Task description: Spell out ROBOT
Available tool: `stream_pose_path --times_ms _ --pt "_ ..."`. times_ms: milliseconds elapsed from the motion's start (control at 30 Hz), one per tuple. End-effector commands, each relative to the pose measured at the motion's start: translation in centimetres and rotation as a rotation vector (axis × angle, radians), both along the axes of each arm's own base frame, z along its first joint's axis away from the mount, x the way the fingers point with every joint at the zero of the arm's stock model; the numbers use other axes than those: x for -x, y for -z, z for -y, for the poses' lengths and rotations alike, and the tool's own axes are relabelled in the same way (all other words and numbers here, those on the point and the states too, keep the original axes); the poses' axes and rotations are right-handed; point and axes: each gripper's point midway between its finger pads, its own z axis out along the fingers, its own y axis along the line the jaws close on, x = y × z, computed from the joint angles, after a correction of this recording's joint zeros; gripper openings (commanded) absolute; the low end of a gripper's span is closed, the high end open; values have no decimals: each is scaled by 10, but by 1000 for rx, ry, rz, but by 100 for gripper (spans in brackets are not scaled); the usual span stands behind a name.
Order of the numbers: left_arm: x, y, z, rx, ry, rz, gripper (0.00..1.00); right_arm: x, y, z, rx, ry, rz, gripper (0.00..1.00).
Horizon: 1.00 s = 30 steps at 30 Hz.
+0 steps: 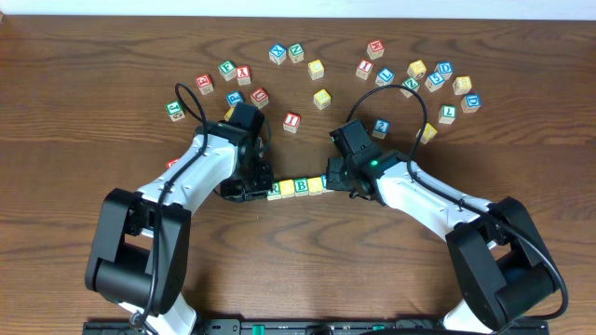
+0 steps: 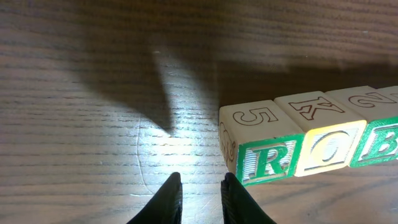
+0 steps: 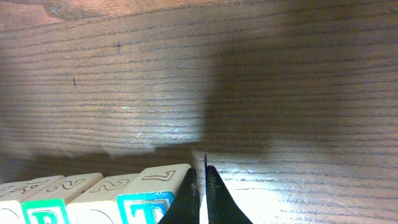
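Both of my arms reach in toward a short row of cubes (image 1: 298,186) lying near the middle of the wooden table (image 1: 74,56), between my two grippers.

What could go wrong: my right gripper (image 3: 201,171) has its jaws pressed together, holding nothing, and it stands right against the right side of the T cube (image 3: 149,202). I cannot tell whether it touches. Any further push leftward could buckle the row or twist the T cube out of line. My left gripper (image 2: 200,180) has its jaws a little apart with only bare table between them, and it hovers just beside the R cube (image 2: 264,155). A sideways drift to the right would knock that end cube and skew the word. With one gripper at each end, squeezing from both sides could make a middle cube pop out of the row.

How the word looks: the cubes sit touching, side by side. In the left wrist view the near faces read a green R, then the O cube (image 2: 326,140) with a yellow frame, then the green B cube (image 2: 376,134). In the right wrist view a blue T ends the row. The line appears straight and, by my judgement, nearly or fully finished. The scattered cubes (image 1: 438,79) lie well apart at the far side.
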Motion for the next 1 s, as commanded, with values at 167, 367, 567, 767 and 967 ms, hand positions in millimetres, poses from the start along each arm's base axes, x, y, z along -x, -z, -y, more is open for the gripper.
stream_pose_path --times_ms 167,367,567,767,967 --pt "-8 -12 3 14 -8 37 22 -6 -15 -6 -21 -15 40 1" --pt "-8 -12 4 14 -8 38 22 -6 -15 -6 -21 -15 39 1" --pt "-9 -12 4 14 -7 39 22 -6 -15 -6 -24 -17 37 1" --pt "-10 -12 4 17 -7 45 22 -6 -15 -6 -24 -17 37 1" --pt "-11 -12 4 18 -7 50 22 -6 -15 -6 -24 -17 37 1"
